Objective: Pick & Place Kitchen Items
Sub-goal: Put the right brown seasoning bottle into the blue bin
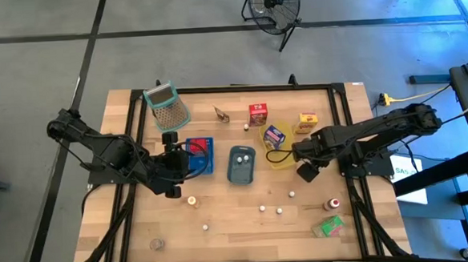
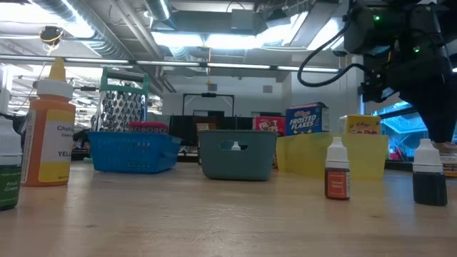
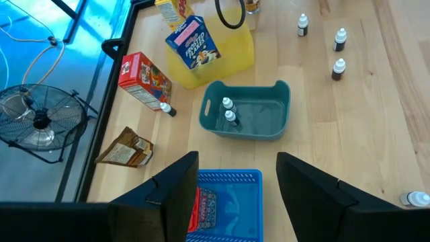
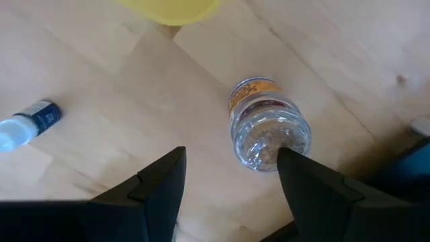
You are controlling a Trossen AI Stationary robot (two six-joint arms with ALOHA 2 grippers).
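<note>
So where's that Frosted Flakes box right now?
The Frosted Flakes box sits in the yellow tray, seen from above right of the table's middle, between the grey-blue tray and the right gripper.

A floor fan (image 1: 273, 4) stands on grey floor (image 1: 38, 69).

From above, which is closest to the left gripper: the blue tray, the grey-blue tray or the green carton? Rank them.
From the left gripper:
1. Blue tray, right beside it.
2. Grey-blue tray, mid-table, further right.
3. Green carton, far corner at the right front.
</note>
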